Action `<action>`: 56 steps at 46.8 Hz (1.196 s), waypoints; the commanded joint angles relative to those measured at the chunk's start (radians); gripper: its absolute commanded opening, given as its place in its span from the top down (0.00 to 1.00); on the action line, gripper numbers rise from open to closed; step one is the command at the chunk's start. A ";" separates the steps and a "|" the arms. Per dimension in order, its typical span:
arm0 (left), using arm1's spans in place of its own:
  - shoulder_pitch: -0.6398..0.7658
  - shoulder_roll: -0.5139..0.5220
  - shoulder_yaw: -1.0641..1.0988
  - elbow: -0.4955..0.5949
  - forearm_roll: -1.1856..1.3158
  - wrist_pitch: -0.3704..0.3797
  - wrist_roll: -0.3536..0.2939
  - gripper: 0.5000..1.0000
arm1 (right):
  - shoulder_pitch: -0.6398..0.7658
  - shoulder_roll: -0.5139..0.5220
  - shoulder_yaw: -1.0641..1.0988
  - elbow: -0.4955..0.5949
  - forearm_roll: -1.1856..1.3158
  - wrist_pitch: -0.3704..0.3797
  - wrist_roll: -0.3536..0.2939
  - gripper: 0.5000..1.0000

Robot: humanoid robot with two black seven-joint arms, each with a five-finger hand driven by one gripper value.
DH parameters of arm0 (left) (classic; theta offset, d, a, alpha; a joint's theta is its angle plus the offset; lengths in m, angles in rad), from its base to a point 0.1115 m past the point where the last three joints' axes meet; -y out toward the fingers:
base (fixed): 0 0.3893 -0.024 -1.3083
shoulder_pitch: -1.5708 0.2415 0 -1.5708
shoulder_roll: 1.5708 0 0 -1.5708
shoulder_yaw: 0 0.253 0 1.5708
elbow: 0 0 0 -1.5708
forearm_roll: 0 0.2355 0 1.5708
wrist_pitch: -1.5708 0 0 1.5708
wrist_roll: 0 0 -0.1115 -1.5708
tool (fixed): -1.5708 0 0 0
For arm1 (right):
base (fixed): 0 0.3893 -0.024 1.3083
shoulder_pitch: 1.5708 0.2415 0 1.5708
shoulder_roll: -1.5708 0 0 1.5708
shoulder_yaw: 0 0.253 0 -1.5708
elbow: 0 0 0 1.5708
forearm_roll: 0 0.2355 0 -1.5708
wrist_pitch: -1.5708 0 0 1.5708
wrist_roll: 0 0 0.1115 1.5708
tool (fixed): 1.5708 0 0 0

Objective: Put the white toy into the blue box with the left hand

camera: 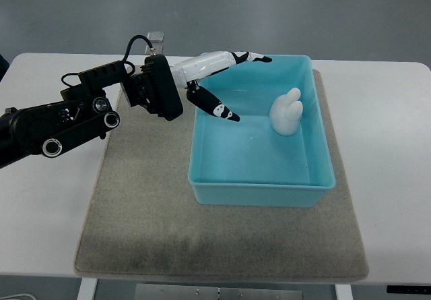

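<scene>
The white toy [287, 112] stands inside the blue box [259, 193], near its back right wall. My left hand [229, 84] reaches in from the left over the box's back left corner, its fingers [219, 108] spread and holding nothing. A clear gap separates the hand from the toy. The right arm does not show.
The blue box sits on a grey mat [141, 205] laid on a white table [390, 199]. A small clear object [156, 37] lies at the table's far edge behind the arm.
</scene>
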 commanded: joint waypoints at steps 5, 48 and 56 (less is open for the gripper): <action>0.003 0.028 -0.002 0.001 -0.257 0.037 0.001 0.02 | 0.000 0.000 0.000 0.000 0.000 0.000 0.000 0.13; 0.118 0.080 -0.140 0.204 -1.471 0.038 0.002 0.01 | 0.000 0.000 0.000 0.000 0.000 0.000 0.000 0.13; 0.121 0.079 -0.150 0.239 -1.549 0.038 0.005 0.01 | 0.000 0.000 0.000 0.000 0.000 0.000 0.000 0.13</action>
